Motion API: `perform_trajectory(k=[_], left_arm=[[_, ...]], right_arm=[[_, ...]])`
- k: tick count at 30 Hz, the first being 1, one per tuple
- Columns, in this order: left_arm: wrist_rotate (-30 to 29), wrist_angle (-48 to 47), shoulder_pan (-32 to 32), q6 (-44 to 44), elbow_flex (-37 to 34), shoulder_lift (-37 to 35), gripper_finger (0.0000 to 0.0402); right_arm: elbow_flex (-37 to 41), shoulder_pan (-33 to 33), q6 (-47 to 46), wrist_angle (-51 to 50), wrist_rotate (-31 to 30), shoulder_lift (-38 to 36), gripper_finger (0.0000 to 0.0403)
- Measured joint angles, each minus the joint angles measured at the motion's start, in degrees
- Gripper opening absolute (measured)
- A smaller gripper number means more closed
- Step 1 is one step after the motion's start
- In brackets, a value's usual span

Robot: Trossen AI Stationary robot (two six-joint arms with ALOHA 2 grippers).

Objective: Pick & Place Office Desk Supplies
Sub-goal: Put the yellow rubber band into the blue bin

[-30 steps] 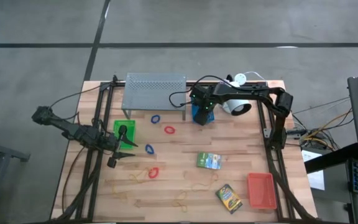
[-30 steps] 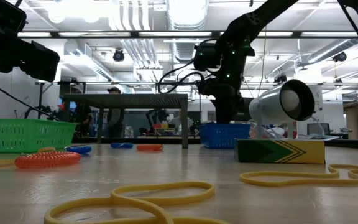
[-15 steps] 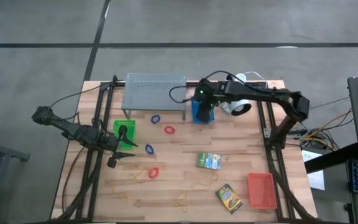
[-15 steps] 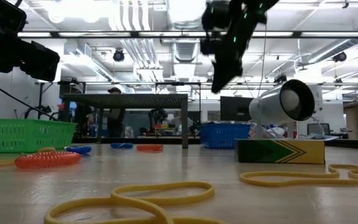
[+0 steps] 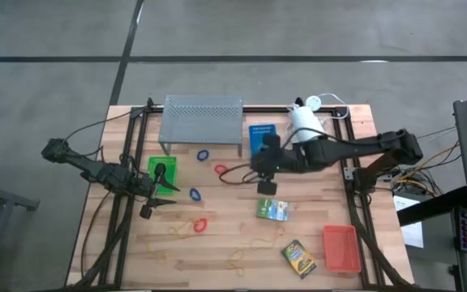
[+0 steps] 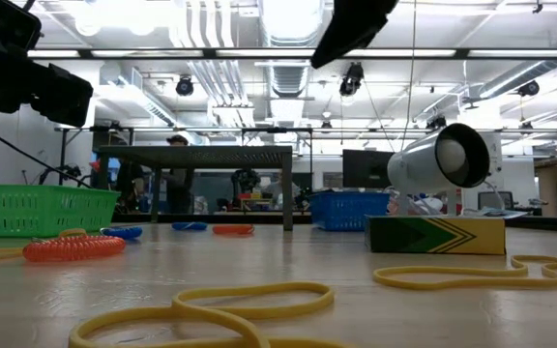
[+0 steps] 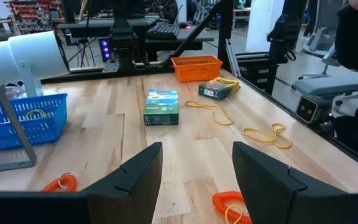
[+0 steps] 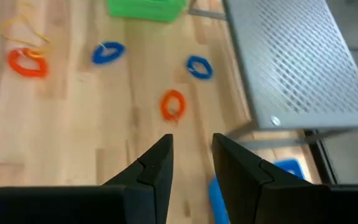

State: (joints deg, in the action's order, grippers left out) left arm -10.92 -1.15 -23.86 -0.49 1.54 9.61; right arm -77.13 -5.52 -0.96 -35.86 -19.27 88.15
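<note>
The right hand (image 5: 266,186) hangs above the middle of the tabletop (image 5: 331,207), between the blue tray (image 5: 260,138) by the lamp (image 5: 305,123) and the nearer green card box (image 5: 272,209). Its fingers (image 8: 153,168) stand a little apart with nothing between them, touching nothing. This looks like a reach for the next piece: the green card box lies just beside it. The next move calls for lowering toward that box and closing. The left hand (image 5: 147,209) waits by the green tray (image 5: 166,172), fingers (image 7: 132,176) wide apart and empty. Other loops, rubber bands (image 5: 235,260) and the red-orange tray (image 5: 341,247) lie scattered around.
</note>
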Motion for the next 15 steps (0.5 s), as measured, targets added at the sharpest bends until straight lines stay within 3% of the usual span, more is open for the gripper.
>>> perform_trajectory(k=[5, 15], left_arm=[[0.0, 0.0, 0.0, 0.0, 0.0, 0.0, 0.0200], [0.0, 0.0, 0.0, 0.0, 0.0, 0.0, 0.0201]], right_arm=[[1.1, -1.9, -7.6, 3.5, 2.4, 1.3, 0.0107], [4.4, -3.4, -13.6, 3.7, 4.2, 1.6, 0.0107]])
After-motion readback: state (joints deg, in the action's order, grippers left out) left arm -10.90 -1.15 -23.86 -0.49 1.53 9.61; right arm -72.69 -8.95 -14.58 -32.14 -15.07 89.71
